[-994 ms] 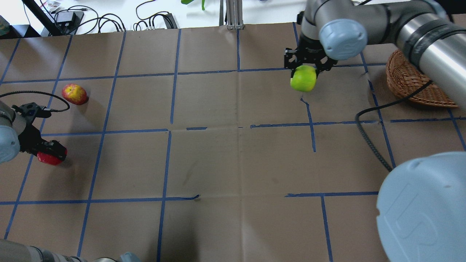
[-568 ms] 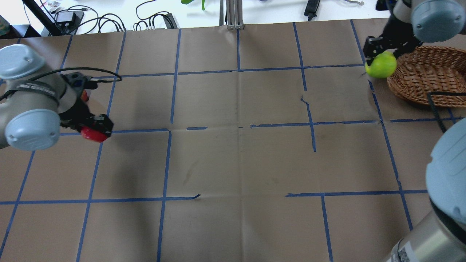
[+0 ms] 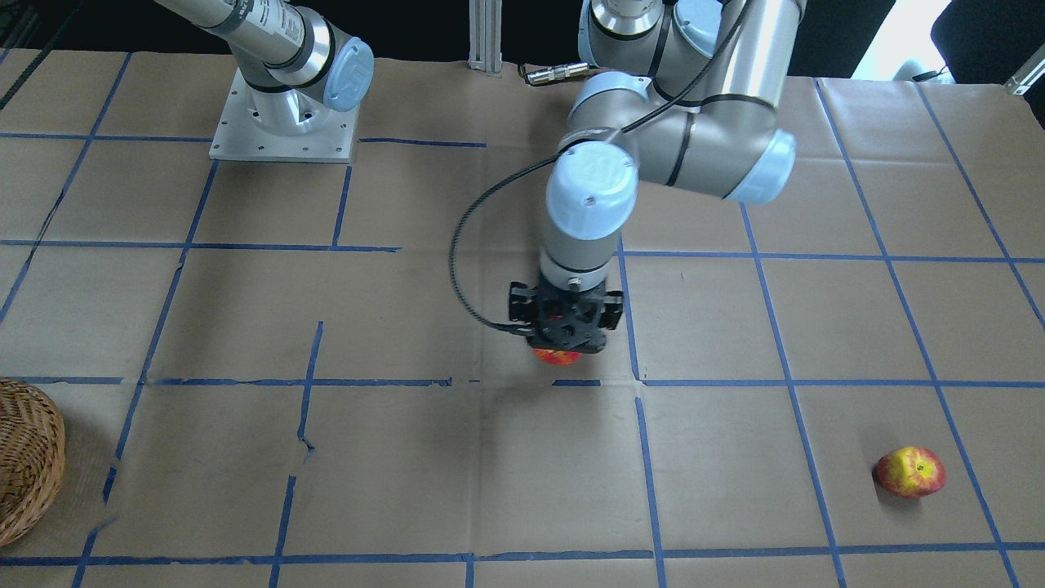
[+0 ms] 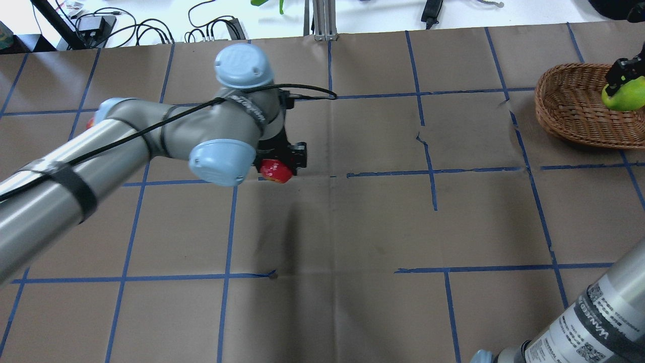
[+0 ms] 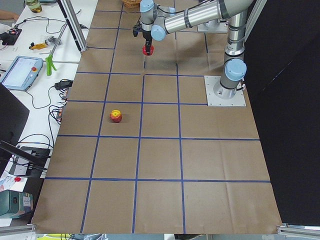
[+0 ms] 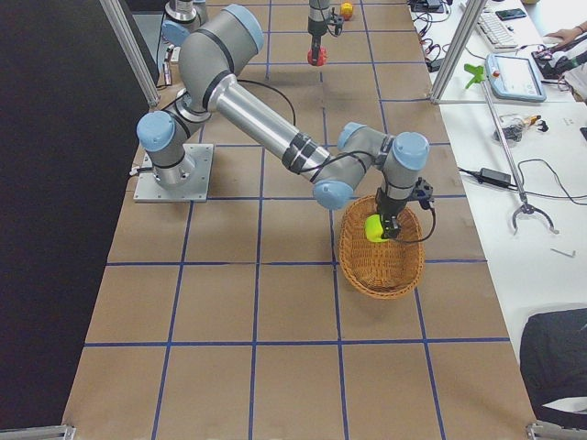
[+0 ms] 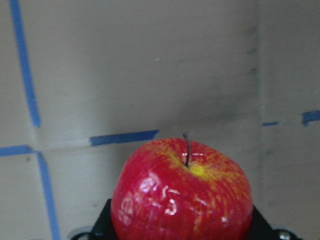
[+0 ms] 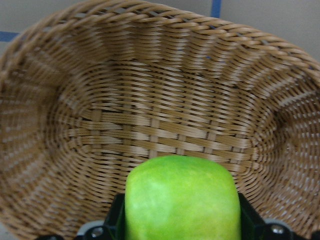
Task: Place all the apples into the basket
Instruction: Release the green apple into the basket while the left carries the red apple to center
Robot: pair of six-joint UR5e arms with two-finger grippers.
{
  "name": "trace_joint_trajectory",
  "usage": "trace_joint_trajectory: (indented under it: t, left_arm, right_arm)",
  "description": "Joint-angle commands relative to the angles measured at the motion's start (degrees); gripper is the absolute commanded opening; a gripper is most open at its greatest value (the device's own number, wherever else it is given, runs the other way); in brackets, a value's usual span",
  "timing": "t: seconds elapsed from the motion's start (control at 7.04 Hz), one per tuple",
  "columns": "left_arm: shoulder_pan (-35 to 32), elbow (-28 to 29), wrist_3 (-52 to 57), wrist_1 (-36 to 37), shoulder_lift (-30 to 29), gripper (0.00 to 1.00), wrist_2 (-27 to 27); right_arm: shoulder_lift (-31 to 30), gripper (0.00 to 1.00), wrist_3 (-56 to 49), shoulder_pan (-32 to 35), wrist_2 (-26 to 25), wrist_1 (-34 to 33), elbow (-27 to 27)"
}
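My left gripper [image 4: 282, 164] is shut on the glossy red apple [image 4: 274, 171] and holds it above the middle of the table; the apple also shows in the front view [image 3: 557, 356] and the left wrist view [image 7: 182, 195]. My right gripper [image 4: 624, 83] is shut on the green apple [image 4: 625, 97] and holds it over the inside of the wicker basket [image 4: 567, 108], as the right wrist view shows [image 8: 182, 200]. The red-and-yellow apple [image 3: 910, 471] lies on the table far to my left, apart from both grippers; my left arm mostly hides it in the overhead view.
The basket [image 6: 381, 270] stands at the table's far right and looks empty below the green apple [image 8: 150, 100]. Brown paper with blue tape lines [image 4: 433, 186] covers the table. The left arm's cable [image 3: 461, 269] hangs beside its wrist.
My left arm has swung right with the red apple, from the left side to the table's middle. My right gripper has carried the green apple from beside the basket's rim to over its inside.
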Motion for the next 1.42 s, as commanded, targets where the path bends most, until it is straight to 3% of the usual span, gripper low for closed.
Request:
trace_joint_trajectory:
  t: [0.0,0.14,0.28,0.43,0.71,0.85,0.99,1.28]
  left_arm:
    - [-7.0,13.7,-4.0,0.1,-13.5,0.30,0.4]
    - [-7.1,15.4,-3.9,0.0,-15.8,0.31,0.4]
    - [-7.2,14.8,-3.3,-0.6,-15.3,0.35,0.4]
    - [-7.1,14.1,-1.9,-1.4,-14.3,0.34,0.3]
    - [-6.4,13.4,-1.8,-4.3,-13.5,0.34,0.3]
    - [-6.3,13.4,-2.1,-5.2,-13.7,0.62,0.5]
    - [-6.4,13.7,-2.8,-5.2,-13.6,0.99,0.5]
    - [-5.8,16.1,-2.8,-5.2,-11.3,0.99,0.1]
  right_arm:
    - [5.8,0.09,-12.0,-5.3,2.2,-4.2,-2.6]
    - [6.3,0.09,-12.5,-6.1,3.7,-4.5,-2.7]
    - [6.7,0.16,-12.4,-6.1,3.8,-4.7,-2.7]
    - [6.8,0.52,-12.6,-6.1,3.4,-5.4,-2.7]
    - [6.8,1.00,-12.6,-6.1,3.2,-5.8,-2.7]
    - [6.3,1.00,-12.5,-6.1,3.2,-5.4,-2.7]
    - [5.2,1.00,-12.7,-6.1,3.8,-4.4,-2.7]
    - [-0.5,1.00,-11.8,-5.3,3.8,5.0,-2.2]
